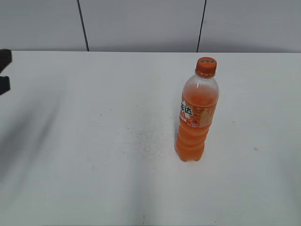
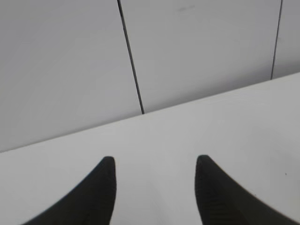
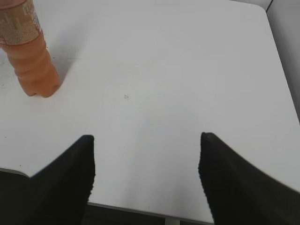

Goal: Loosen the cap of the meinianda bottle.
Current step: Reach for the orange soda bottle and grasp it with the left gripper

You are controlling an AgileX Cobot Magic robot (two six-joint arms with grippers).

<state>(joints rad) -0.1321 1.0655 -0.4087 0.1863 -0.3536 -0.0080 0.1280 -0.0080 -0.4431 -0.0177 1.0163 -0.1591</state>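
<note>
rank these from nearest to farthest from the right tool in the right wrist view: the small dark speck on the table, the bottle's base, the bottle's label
Measured from the right tool, whose fingers stand open:
1. Small dark speck, on the white table, just ahead, slightly left.
2. Base of the meinianda bottle, farther ahead, far left.
3. The bottle's label, at the top-left corner.
</note>
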